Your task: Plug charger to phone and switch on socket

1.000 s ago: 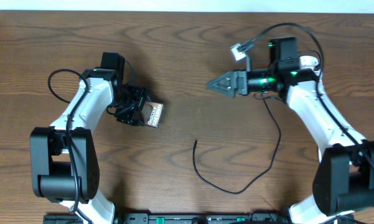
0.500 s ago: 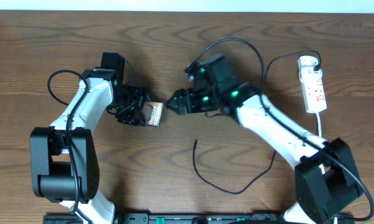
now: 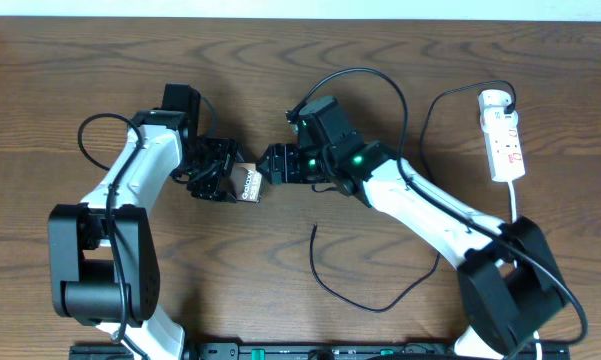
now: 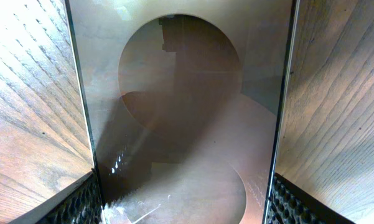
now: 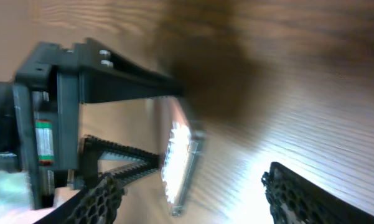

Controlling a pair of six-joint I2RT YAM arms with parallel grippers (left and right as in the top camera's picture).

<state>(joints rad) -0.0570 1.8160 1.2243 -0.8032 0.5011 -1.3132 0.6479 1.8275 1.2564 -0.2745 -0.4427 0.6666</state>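
Left wrist: left gripper (image 4: 185, 200) clamps the phone (image 4: 180, 93) — right gripper (image 5: 199, 196) wide open.

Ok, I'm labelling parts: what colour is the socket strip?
The strip is white with red marks, clearest in the overhead view.

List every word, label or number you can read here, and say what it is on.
Nothing here is legible.
Phone: lettering too small to read in the overhead view; nothing legible in either wrist view.
Socket: red marks, too small to read.
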